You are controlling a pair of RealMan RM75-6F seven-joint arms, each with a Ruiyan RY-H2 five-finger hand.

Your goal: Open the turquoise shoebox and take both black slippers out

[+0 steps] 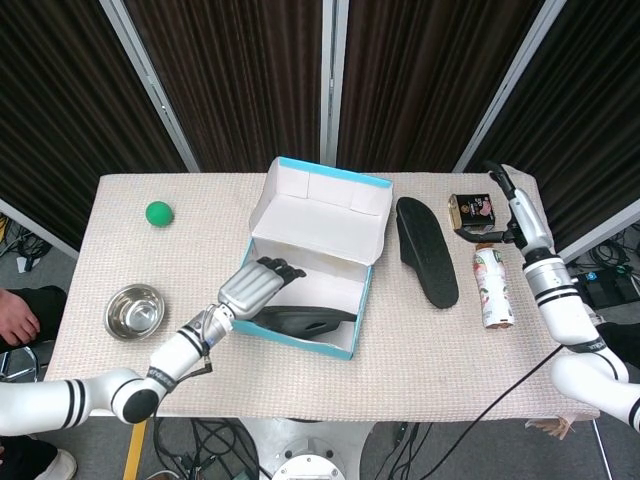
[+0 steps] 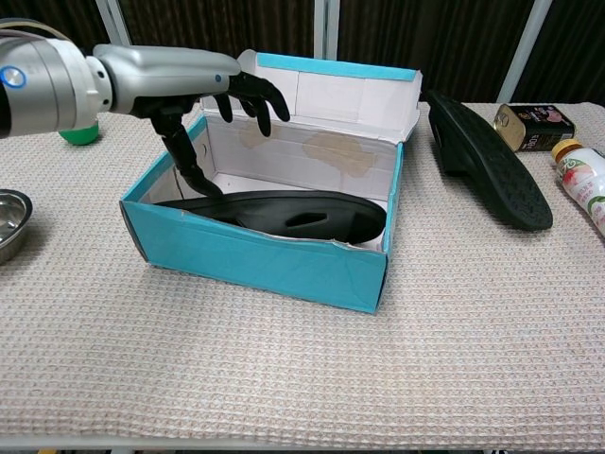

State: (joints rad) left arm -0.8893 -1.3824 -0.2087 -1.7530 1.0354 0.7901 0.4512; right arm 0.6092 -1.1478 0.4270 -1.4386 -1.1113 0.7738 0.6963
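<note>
With one black slipper (image 1: 427,250) already out on the table (image 1: 420,335), my left hand (image 2: 203,80), fingers spread and empty, should dip into the open turquoise shoebox (image 2: 274,255) and pinch the remaining slipper (image 2: 284,213) near its raised strap before lifting.

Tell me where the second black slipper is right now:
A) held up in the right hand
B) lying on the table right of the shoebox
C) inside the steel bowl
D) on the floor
B: the slipper lies flat on the table just right of the open turquoise shoebox, with the right hand off it; the other slipper is in the box under the left hand.
</note>
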